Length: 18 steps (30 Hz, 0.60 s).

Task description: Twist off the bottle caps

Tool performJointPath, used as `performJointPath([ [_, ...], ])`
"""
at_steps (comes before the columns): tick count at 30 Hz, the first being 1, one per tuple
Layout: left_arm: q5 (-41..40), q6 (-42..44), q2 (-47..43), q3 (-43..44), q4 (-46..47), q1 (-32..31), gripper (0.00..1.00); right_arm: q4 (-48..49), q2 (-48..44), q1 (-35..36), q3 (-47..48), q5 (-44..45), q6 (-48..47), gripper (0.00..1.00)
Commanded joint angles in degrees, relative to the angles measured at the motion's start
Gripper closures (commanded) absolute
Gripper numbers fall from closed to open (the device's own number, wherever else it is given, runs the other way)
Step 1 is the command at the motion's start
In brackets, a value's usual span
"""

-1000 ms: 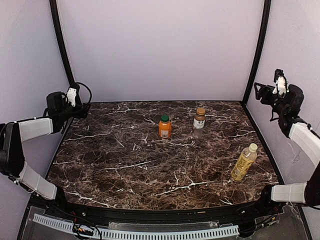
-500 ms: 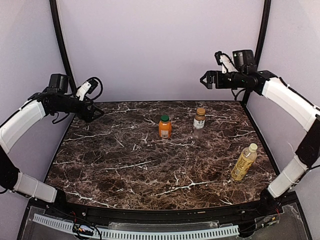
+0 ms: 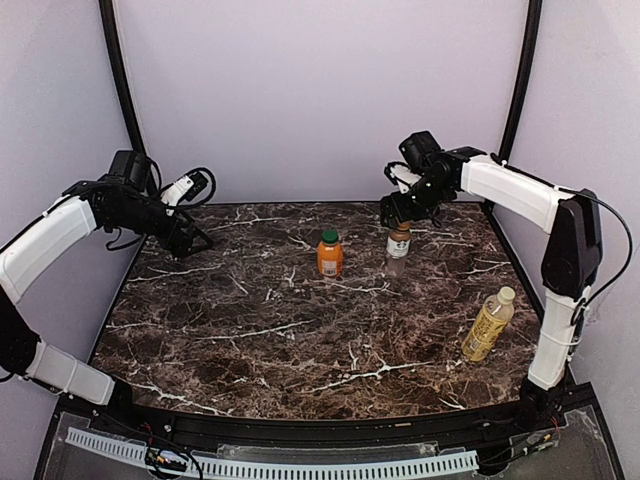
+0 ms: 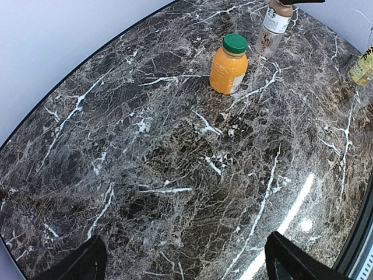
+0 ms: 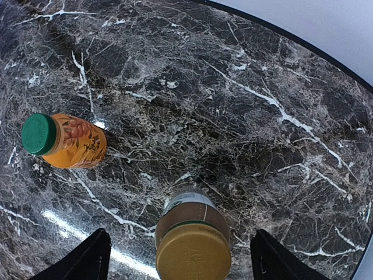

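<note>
Underneath everything, a glossy table [image 3: 250, 330] of dark brown-black marble pattern, veined in white, with streaks of glare in both wrist views. Standing on it, three small plastic bottles, all capped.

Just above the centre of the top view: a short, squat orange bottle [image 3: 330, 259], opaque orange through the wall, a printed label round the body, topped by a round green cap [image 3: 329, 237]. Just right of it, not touching: a clear bottle [image 3: 397, 250] with a brown-and-white label band, see-through below the label, contents impossible to tell. Screwed on top, a smooth, flat tan cap [image 5: 193, 254] with faint raised marks on its face. At the right, below the middle and well apart from the other two: a slim, taller yellow bottle [image 3: 486, 330], pale yellow inside, with a cream cap [image 3: 507, 294] on its neck.

Right fingers [image 5: 88, 256] dark and blunt, spread wide at the bottom corners of the right wrist view, one on each side of the tan cap with a gap on both sides. In the top view, hanging right over that cap.

Left fingers [image 4: 81, 263] likewise spread wide, at the bottom corners of the left wrist view, over the upper left of the table, well apart from every bottle
</note>
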Motion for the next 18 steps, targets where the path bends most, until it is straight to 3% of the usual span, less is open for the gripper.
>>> performJointPath([
  [1, 0.21, -0.47, 0.01, 1.09, -2.19, -0.7, 0.05, -1.57, 0.07, 0.3, 1.89, 1.16, -0.11, 0.22],
  [4, 0.13, -0.68, 0.36, 1.24, -2.14, -0.79, 0.05, -1.7, 0.73, 0.3, 1.65, 0.67, 0.16, 0.31],
  [10, 0.62, -0.79, 0.26, 1.78, -2.36, -0.92, 0.05, -1.7, 1.5, 0.3, 1.36, 1.36, 0.31, 0.39],
  [18, 1.2, -0.88, 0.42, 2.23, -3.05, -1.0, 0.05, -1.93, 1.6, 0.29, 0.94, 1.18, 0.42, 0.42],
])
